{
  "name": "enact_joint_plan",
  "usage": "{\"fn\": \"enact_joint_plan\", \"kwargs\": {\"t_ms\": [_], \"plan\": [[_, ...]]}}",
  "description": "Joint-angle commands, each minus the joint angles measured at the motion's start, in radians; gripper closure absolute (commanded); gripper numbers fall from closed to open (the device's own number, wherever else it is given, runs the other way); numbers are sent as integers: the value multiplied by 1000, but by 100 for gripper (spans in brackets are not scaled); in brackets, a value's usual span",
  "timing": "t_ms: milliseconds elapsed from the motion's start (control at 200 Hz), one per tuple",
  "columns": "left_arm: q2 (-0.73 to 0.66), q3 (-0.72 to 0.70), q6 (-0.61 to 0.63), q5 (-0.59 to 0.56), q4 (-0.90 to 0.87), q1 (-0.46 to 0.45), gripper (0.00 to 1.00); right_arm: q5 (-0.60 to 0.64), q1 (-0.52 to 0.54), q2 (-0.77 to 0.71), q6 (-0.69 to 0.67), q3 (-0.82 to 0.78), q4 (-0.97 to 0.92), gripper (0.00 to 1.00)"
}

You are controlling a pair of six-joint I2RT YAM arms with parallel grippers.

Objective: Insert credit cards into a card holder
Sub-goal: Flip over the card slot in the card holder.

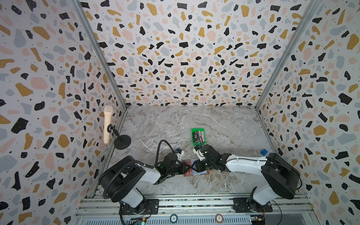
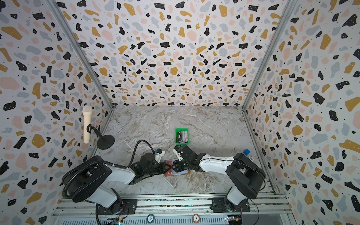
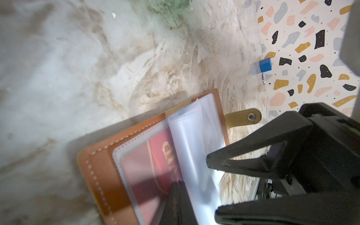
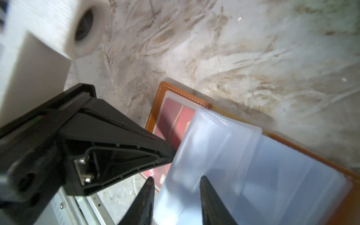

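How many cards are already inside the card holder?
1: a red card, pocketed on the card holder's half away from the snap tab. Loose sleeves fold over the other half, so more may be hidden.

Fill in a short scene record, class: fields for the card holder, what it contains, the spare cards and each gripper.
Holder: tan-brown leather booklet card holder, lying open on grey marble table
Filled sleeve: red plastic card behind clear plastic
Loose sleeves: pale clear plastic sleeves, partly lifted
Spare cards: stack of mixed-colour plastic cards in small green plastic tray
Left gripper: shut, tip over the red card
Right gripper: open, jaws either side of the lifted sleeves
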Motion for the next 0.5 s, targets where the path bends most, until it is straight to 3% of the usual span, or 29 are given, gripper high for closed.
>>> {"fn": "enact_joint_plan", "kwargs": {"t_ms": [0,230,496], "plan": [[10,12,-2,7,-18,-2,100,-20,9,-28,5,36,8,60],[-23,10,-12,9,-23,7,100,-35,22,11,-6,78,5,60],[-235,-22,17,-8,-145,114,100,-48,36,69,-27,156,3,60]]}}
